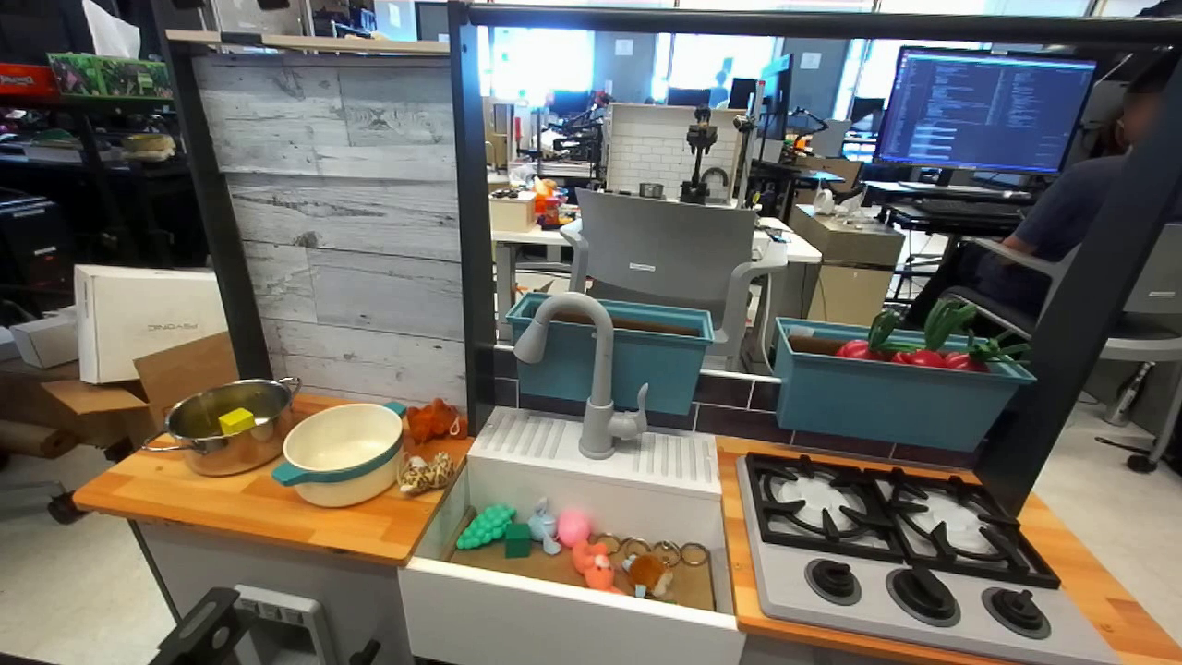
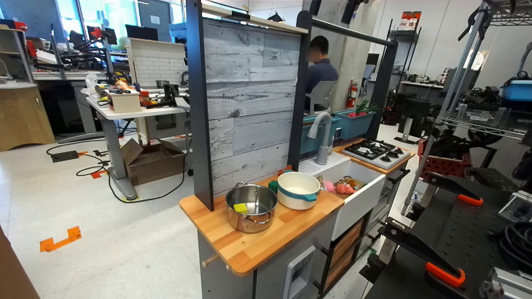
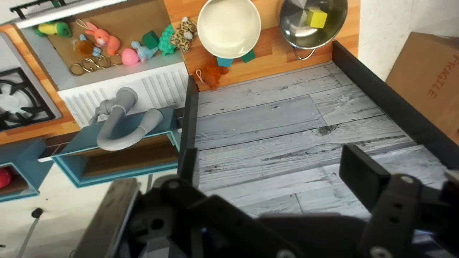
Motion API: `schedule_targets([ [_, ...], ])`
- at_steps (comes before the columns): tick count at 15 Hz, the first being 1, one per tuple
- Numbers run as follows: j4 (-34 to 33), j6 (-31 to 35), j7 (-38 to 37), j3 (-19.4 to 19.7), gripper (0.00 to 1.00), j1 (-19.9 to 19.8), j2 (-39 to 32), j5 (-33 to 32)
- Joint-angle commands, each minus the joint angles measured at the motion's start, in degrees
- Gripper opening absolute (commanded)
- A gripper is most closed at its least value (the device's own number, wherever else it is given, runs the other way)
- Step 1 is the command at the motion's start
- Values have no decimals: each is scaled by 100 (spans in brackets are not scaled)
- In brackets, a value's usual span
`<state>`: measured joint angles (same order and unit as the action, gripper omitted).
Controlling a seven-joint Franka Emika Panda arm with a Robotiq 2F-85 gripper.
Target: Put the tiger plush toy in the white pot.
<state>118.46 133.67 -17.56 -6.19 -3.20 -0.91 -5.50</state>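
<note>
The white pot (image 1: 351, 485), with a teal rim and handles, stands on the wooden counter left of the sink; it also shows in an exterior view (image 2: 298, 201) and the wrist view (image 3: 229, 28). Its inside looks empty. A small spotted soft toy, matching the tiger plush toy (image 1: 432, 420), lies on the counter between the pot and the sink; it shows in the wrist view (image 3: 211, 76) and is mostly hidden by the pot in an exterior view (image 2: 284, 169). My gripper (image 3: 276, 170) is open and empty, facing the grey wood panel, apart from both.
An orange soft toy (image 3: 183, 34) lies near the back panel. A steel pot (image 3: 312, 39) holding a yellow block (image 3: 316, 18) stands beside the white pot. The sink (image 1: 572, 610) holds several toys and rings. The faucet (image 1: 600, 388), panel (image 3: 261, 118) and dark posts (image 3: 188, 118) stand upright nearby.
</note>
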Motion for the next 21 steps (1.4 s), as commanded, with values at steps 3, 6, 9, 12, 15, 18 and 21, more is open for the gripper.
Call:
schedule_targets([
  [3, -1513, -2055, -578, 202, 100, 309, -347, -282],
  [6, -2103, -2548, -757, 252, 100, 400, -788, -513],
  [9, -2365, -3053, -1252, 414, 100, 545, -1192, -1274],
  [12, -2388, -2956, -1512, 648, 100, 654, -1491, -1932],
  [15, -2415, -2727, -1394, 799, 100, 613, -1667, -1966],
  [18, -2464, -2359, -1039, 863, 100, 484, -1773, -1601],
  [21, -2424, -1693, -769, 902, 100, 396, -1842, -1309],
])
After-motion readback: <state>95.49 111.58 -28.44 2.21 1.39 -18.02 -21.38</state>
